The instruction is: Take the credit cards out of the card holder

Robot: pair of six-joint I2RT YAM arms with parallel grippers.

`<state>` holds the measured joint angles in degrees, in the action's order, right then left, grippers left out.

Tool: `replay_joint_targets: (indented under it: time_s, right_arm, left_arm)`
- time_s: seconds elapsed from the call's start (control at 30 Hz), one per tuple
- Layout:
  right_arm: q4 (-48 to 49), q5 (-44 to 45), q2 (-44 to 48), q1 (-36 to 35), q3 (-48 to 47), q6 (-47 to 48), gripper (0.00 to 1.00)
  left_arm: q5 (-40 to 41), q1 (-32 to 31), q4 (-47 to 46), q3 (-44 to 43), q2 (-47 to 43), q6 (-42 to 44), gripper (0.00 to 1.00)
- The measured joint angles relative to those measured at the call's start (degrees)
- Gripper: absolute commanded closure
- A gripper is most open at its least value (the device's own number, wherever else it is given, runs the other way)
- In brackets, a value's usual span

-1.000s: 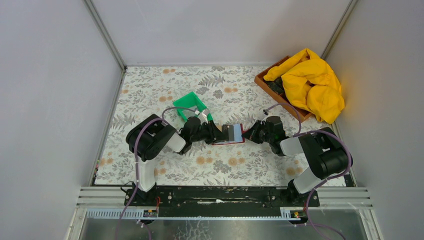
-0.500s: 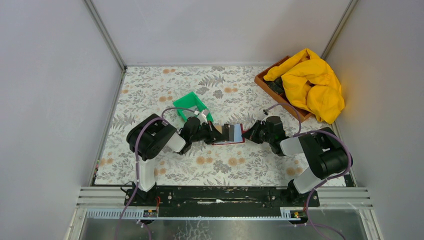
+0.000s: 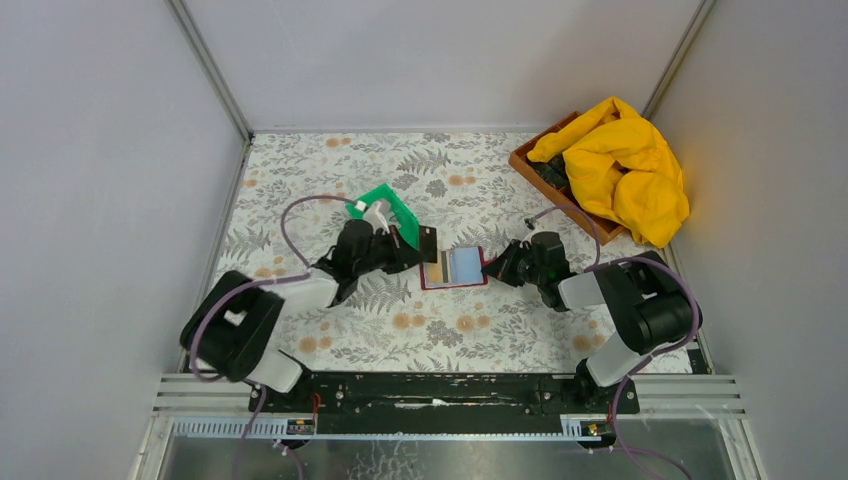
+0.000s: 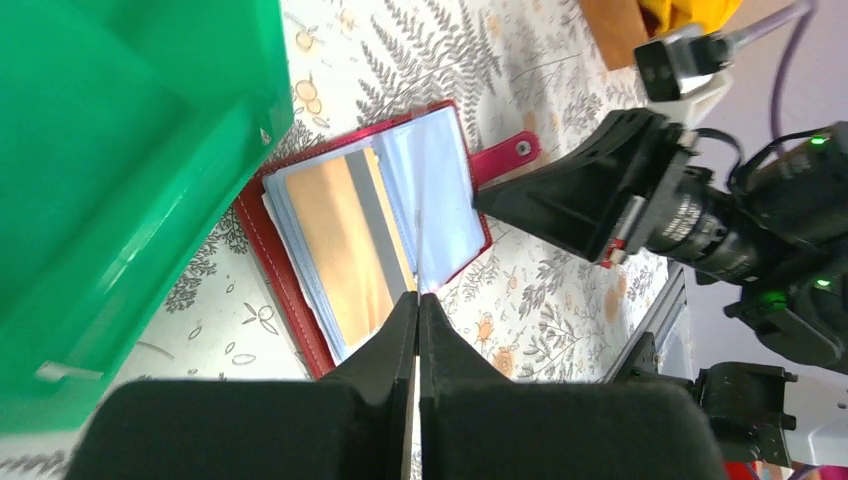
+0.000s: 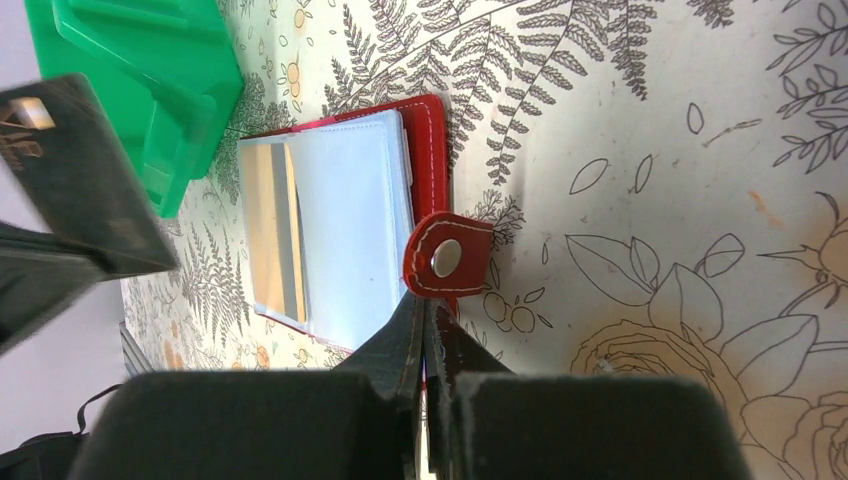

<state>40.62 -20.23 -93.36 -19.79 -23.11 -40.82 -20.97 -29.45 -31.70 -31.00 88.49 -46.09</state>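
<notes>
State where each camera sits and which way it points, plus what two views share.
Top: above and behind the arms, looking down at the table; both arms show.
Left wrist: on the left arm, looking rightward over the wallet; left gripper shut on a black card.
Right wrist: on the right arm, looking leftward; right gripper shut on the wallet's edge.
Shared: wallet and green bin in both wrist views.

Two black-and-white arms trailing purple cables.
The left arm (image 3: 240,325) and right arm (image 3: 650,310) have bulky black joints, white links and looping cables (image 3: 290,215); the left pincer (image 4: 417,298) and right pincer (image 5: 422,305) are matte black wedges, with what look like small green lights (image 4: 822,140).
</notes>
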Motion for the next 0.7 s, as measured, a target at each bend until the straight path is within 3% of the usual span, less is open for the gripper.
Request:
replay_joint_targets:
  time_s: [0.27, 0.57, 0.7]
  right_arm:
    - [0.0, -0.2, 2.0, -0.1, 1.9, 0.9, 1.00]
    - [0.7, -0.6, 2.3, -0.1, 2.4, 1.1, 1.00]
    - [1.2, -2.3, 2.2, -0.1, 3.0, 0.9, 1.00]
  left_arm:
    - [4.6, 0.6, 17.3, -6.1, -15.0, 8.8, 1.00]
    - [17.9, 2.5, 39.4, -23.3, -15.4, 18.7, 1.00]
    - [18.9, 5.1, 40.4, -23.1, -15.7, 15.9, 1.00]
